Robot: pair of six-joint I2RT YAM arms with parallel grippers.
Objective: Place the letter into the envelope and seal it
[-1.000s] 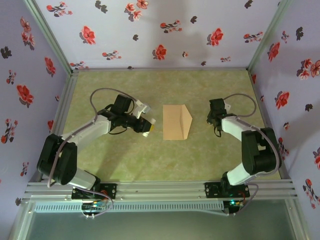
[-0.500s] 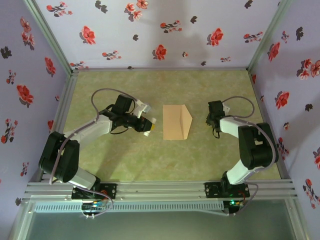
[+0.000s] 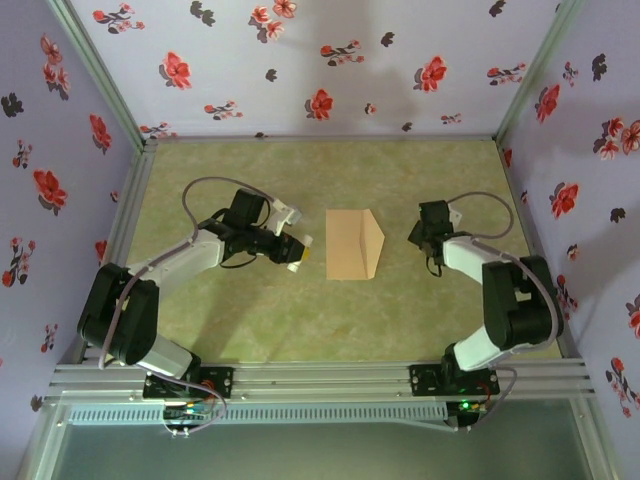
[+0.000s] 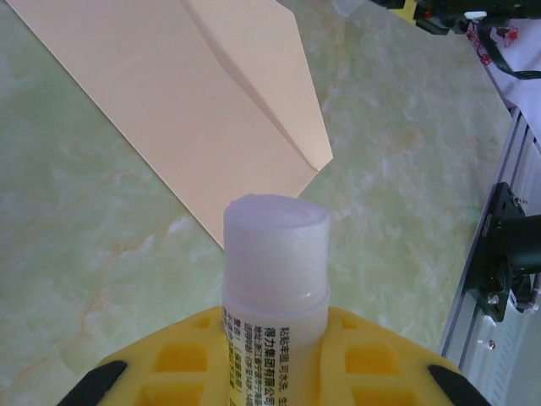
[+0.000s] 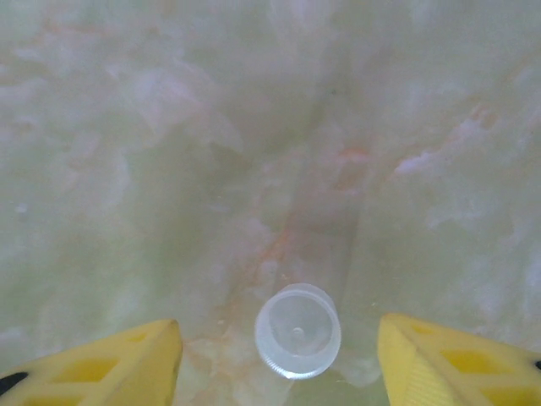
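The tan envelope (image 3: 350, 244) lies flat mid-table, its triangular flap pointing right; the left wrist view has the envelope (image 4: 186, 93) just ahead of my fingers. The letter is out of view. My left gripper (image 3: 293, 252) is left of the envelope, shut on a white uncapped glue stick (image 4: 275, 254) that sticks out between the yellow fingers (image 4: 169, 364). My right gripper (image 3: 413, 236) is on the envelope's right, low over the table and open. A small clear cap (image 5: 297, 331) rests on the table between its fingers (image 5: 135, 355), apart from both.
The green marbled tabletop (image 3: 300, 320) is walled by floral panels (image 3: 320, 60) on three sides. An aluminium rail (image 3: 320, 380) with both arm bases runs along the near edge; the rail (image 4: 499, 254) also appears at the right of the left wrist view.
The right gripper has opened wider. The left arm with the glue stick and the envelope have stayed almost still.
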